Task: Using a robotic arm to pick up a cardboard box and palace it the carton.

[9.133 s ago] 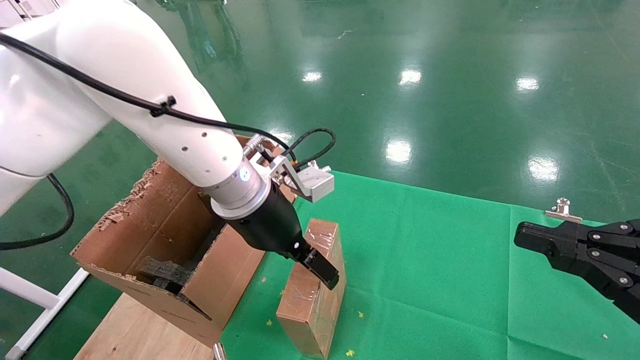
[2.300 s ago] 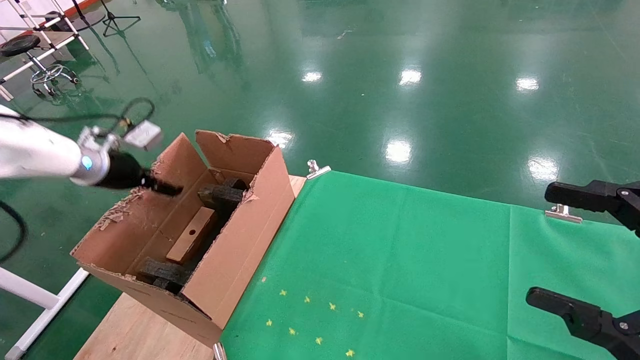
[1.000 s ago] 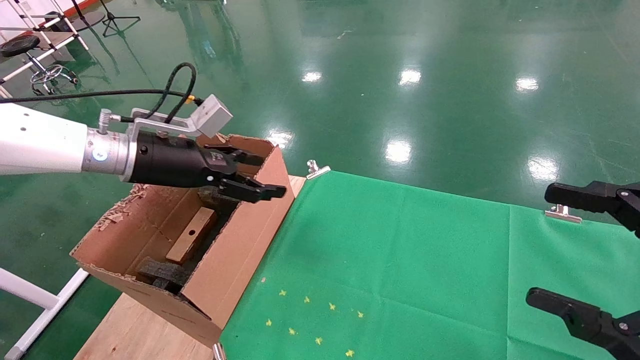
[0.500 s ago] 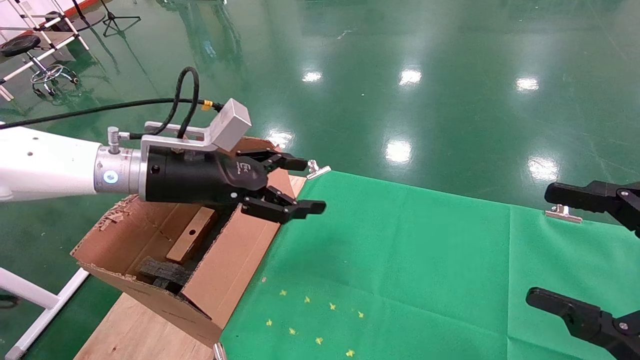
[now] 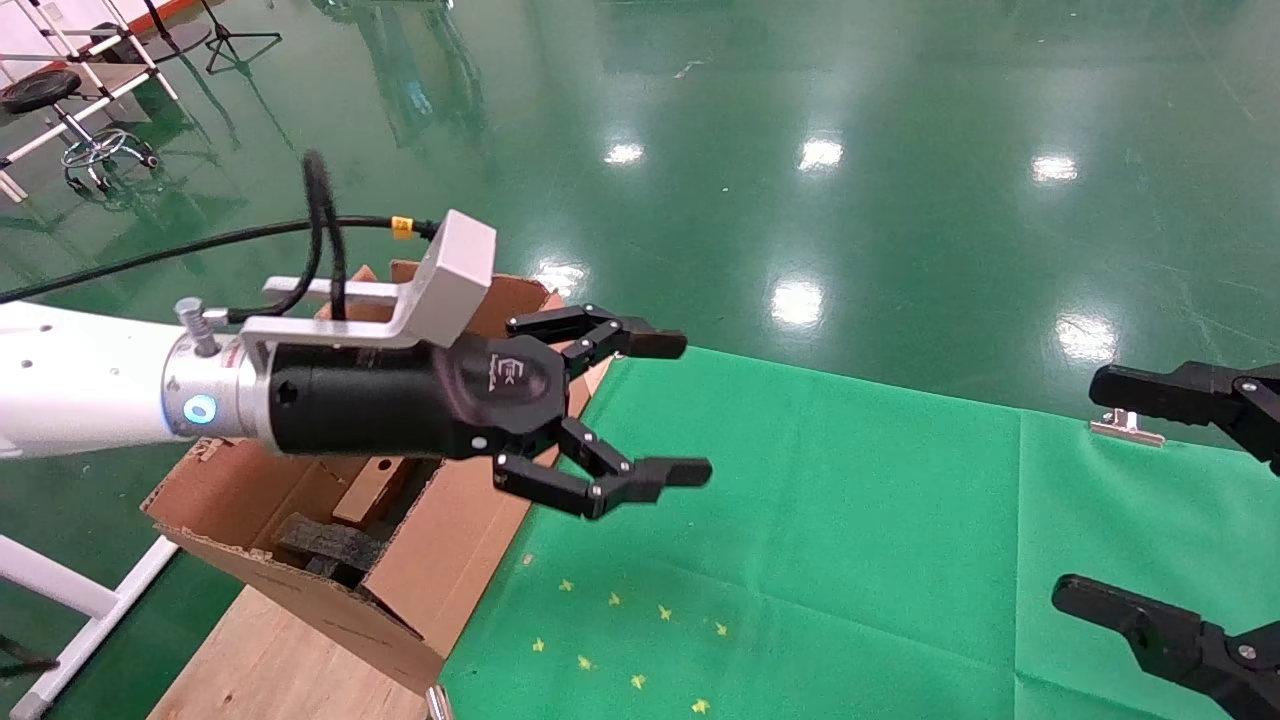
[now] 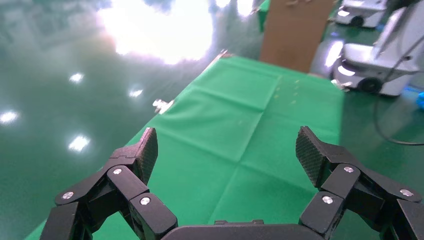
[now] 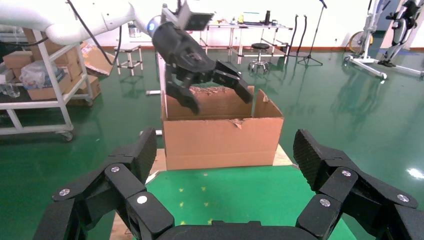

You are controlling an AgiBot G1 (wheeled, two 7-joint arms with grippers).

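Here: one carton [image 5: 440, 560], one cardboard box [image 5: 368, 490].

Left robotic arm [image 5: 90, 385] extended roughly level across the view, silver wrist and black body leading — its end effector [image 5: 675, 408] spread wide, holding nothing. Right end effector [image 5: 1110, 493] at the right edge, low, likewise spread wide and empty — fingers pointing leftward

Green cloth [image 5: 850, 520] clipped by metal clamp [image 5: 1127, 424].
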